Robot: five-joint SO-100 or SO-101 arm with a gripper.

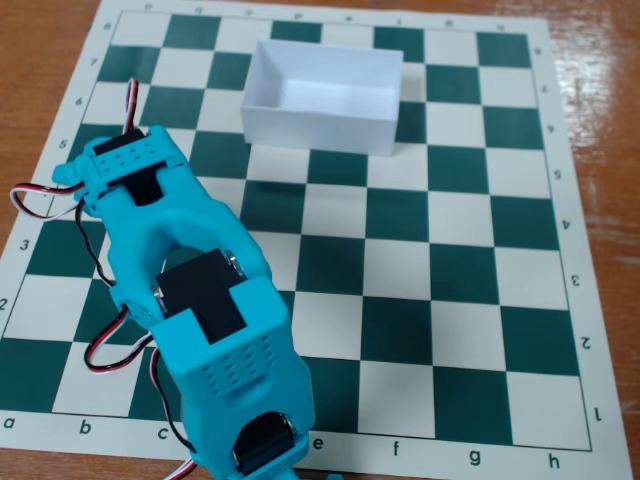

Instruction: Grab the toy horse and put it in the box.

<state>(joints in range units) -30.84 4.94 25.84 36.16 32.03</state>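
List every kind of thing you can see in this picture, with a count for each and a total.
White box: 1
Chessboard: 1
Blue arm: 1
Wooden table: 1
Total: 4
No toy horse shows; the pincer cannot be made out.

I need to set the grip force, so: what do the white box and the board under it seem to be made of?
The box looks like thin matte paper or card: crisp folds, thin walls. The chessboard looks like a printed flexible sheet with a slight sheen, lying flat on the wood-look table.

The turquoise arm (195,300) is folded low at lower left, wrist servo leading; its claw is out of sight.
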